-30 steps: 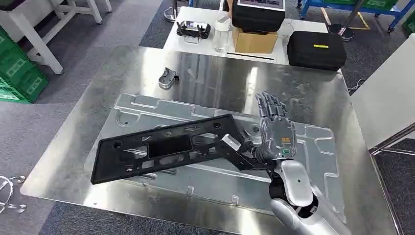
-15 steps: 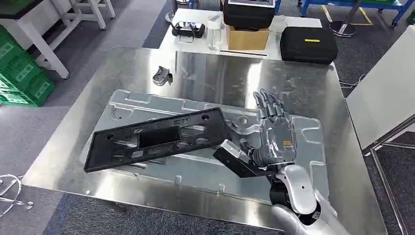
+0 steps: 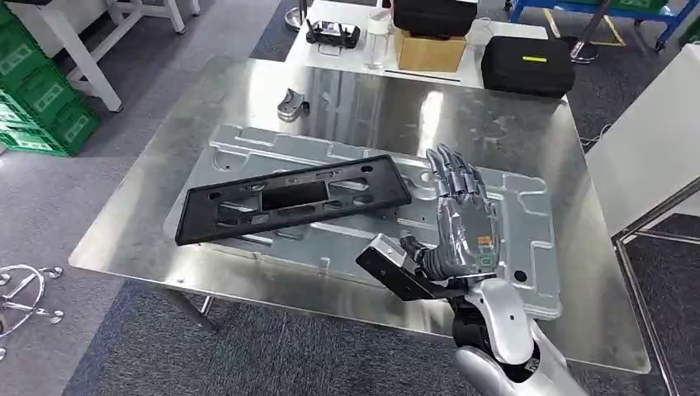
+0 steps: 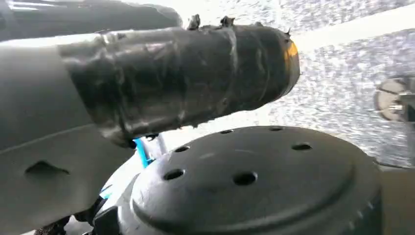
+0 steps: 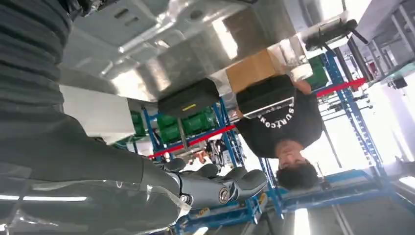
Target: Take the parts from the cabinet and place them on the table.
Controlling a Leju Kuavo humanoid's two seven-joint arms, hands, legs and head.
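We see the long black part (image 3: 293, 200) lying flat on the stamped metal panel (image 3: 528, 247), which rests on the shiny bench (image 3: 132, 223). Our right hand (image 3: 462, 227) hovers just beside the part's near end with its fingers (image 3: 452, 173) stretched out and slightly apart, holding nothing. Our left hand (image 4: 181, 73) appears close up, and we cannot tell whether it is open or closed.

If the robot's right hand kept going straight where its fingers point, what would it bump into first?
Probably nothing close: the right hand points across the silver panel and bare table. The black case lies roughly beyond, though height is unclear.
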